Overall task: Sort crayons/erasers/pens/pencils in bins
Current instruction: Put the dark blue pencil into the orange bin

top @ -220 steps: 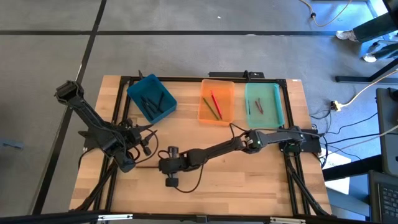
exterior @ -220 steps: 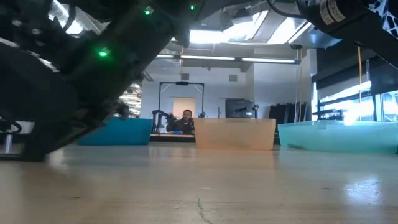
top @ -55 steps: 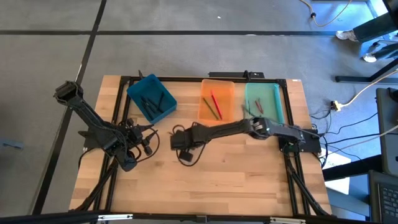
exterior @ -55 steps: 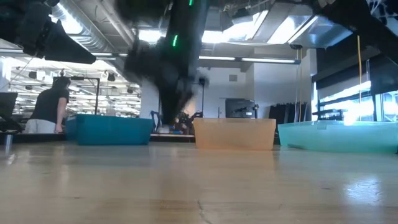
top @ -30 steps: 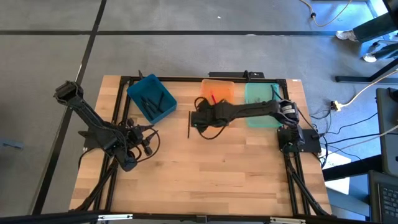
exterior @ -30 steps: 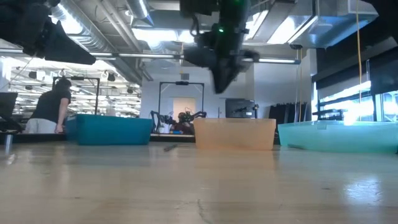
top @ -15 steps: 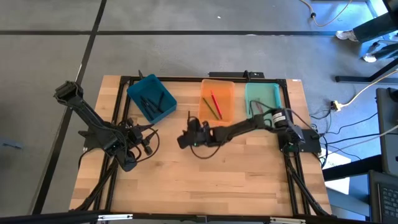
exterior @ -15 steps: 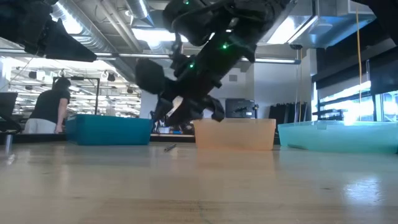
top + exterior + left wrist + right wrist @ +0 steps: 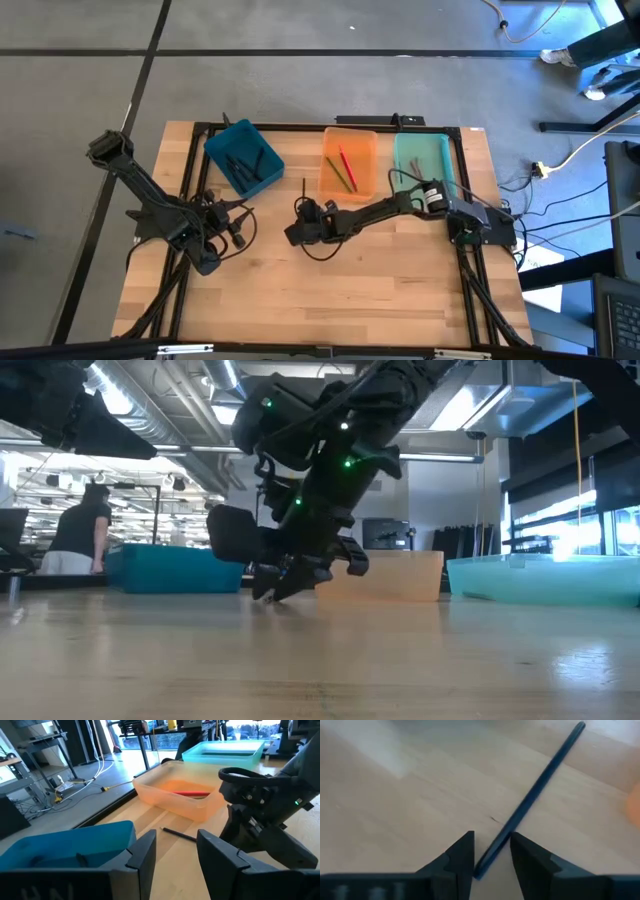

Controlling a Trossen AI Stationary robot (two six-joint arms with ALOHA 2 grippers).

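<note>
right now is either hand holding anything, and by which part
Nothing is held. The right hand is open, its fingers straddling the near end of the dark pencil lying on the table. The left hand is open and empty.

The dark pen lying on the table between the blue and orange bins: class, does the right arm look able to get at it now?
Probably yes: the right gripper is low over the dark pen, fingers open astride its near end, nothing between.

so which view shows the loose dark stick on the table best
The right wrist view: the stick fills the picture, its near end between the open right gripper fingers. The left wrist view shows it small beside the orange bin; the high view, a thin line; the low view hides it.
</note>
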